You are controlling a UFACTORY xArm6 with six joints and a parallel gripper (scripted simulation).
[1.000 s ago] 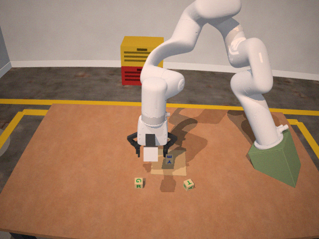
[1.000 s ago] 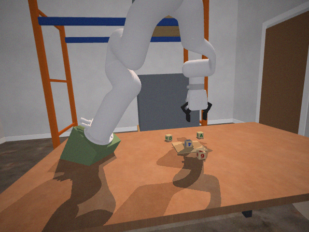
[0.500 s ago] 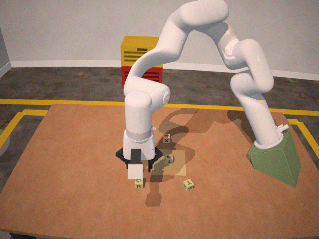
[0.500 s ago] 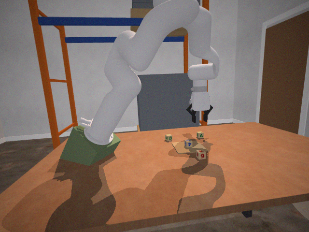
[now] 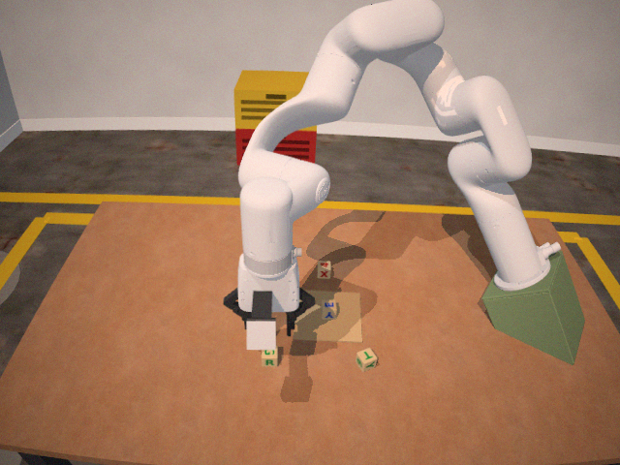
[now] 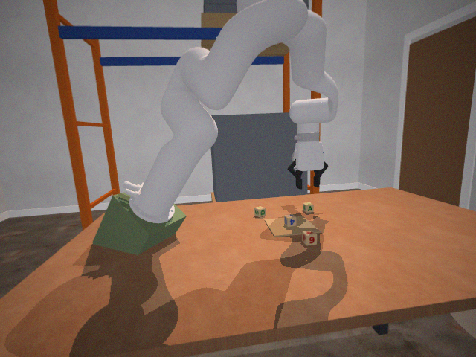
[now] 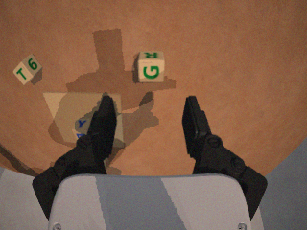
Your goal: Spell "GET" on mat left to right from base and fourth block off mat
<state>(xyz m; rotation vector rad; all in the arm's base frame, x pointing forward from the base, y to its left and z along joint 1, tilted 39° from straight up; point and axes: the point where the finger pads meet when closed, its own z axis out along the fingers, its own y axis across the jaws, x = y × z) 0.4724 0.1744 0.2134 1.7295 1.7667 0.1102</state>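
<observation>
Top view: mat [image 5: 350,330] at frame centre on table [image 5: 125,300], E block [image 5: 329,310] upon it. X block [image 5: 324,270] just above, off the mat. G block [image 5: 268,356] lower left of mat, T block [image 5: 366,358] just below. Gripper [image 5: 264,320] above G block. Pedestal [image 5: 560,320] far right.

Arm [image 5: 350,75] arched high, wrist vertical, tool [image 7: 152,122] pointing down, partly open, holding nothing
</observation>
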